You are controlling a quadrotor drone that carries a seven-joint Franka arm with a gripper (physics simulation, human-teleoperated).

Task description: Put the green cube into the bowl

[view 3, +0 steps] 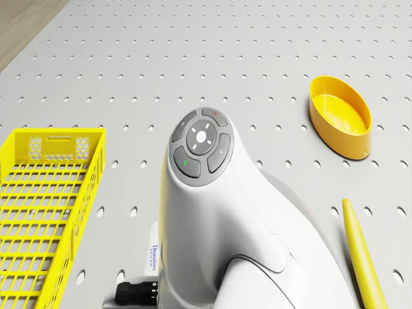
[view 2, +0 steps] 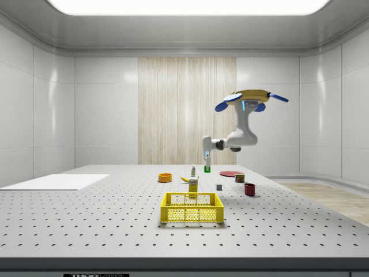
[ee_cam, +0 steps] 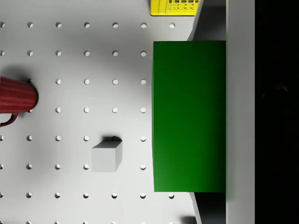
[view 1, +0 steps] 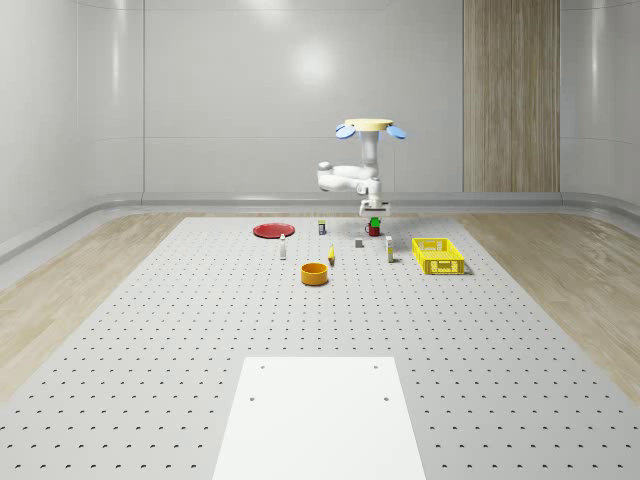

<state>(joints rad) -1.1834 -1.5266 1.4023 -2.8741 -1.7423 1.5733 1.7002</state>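
Observation:
The drone (view 1: 370,127) hovers over the far middle of the perforated table, its white arm (view 3: 212,193) bent downward. The gripper (view 1: 374,213) is shut on the green cube (view 1: 375,222), held in the air to one side of the red mug (view 1: 372,231). In the wrist view the green cube (ee_cam: 189,116) sits against a grey finger (ee_cam: 240,112), well clear of the table. The orange-yellow bowl (view 1: 315,273) stands upright on the table, nearer the camera and toward the whole-scene view's left of the gripper. That bowl (view 3: 340,116) looks empty from the drone.
A yellow basket (view 1: 438,255) stands at the whole-scene view's right, a red plate (view 1: 272,230) at the far left. A small grey cube (ee_cam: 106,156), a banana (view 3: 364,254) and two small bottles (view 1: 283,248) lie around. A white panel (view 1: 320,415) covers the near table.

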